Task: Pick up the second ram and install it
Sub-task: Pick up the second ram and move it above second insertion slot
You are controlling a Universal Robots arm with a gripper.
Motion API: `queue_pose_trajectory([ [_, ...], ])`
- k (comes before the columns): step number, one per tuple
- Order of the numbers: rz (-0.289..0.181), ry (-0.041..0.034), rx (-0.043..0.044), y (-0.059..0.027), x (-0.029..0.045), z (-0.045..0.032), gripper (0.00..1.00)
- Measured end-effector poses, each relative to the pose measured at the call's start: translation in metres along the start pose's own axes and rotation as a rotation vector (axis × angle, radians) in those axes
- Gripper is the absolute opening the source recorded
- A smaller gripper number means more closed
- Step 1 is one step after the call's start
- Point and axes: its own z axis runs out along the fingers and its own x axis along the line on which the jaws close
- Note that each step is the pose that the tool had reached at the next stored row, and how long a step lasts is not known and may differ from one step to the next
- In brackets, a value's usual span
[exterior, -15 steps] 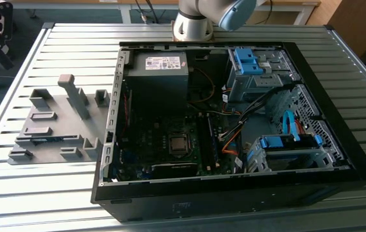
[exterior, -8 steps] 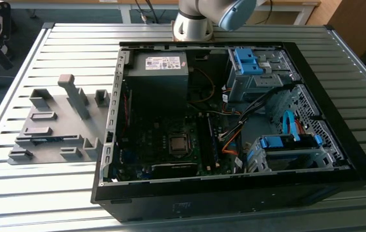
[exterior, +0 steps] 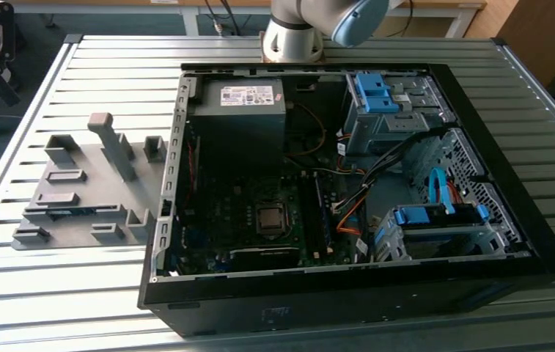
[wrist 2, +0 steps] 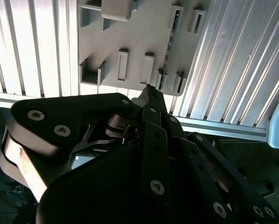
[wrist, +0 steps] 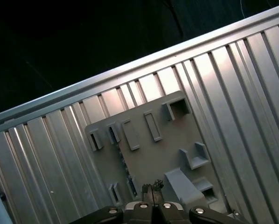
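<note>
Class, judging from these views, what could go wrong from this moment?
1. The gripper hangs above the holder plate with jaws apparently shut; lowered so, it could strike the second ram rather than grip it.
2. Loose cables inside the computer case could snag the stick.

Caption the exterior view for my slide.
Open computer case on slatted table; grey holder plate holding the second ram at the exterior view's left.

Clear air lies between the gripper (wrist: 151, 188) and the grey holder plate (exterior: 92, 198), broken by its tall post (exterior: 111, 147) and low blocks (exterior: 57, 176). Bare slatted table (exterior: 62, 293) surrounds it. Inside the computer case (exterior: 355, 308), cables (exterior: 353, 207) and drive cages (exterior: 443, 235) crowd the board (exterior: 248, 220).
</note>
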Motion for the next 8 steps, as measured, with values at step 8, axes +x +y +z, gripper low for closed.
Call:
queue_pose_trajectory([
  [8, -0.008, -0.0001, -0.0001, 0.0, 0.0, 0.0001, 0.11],
])
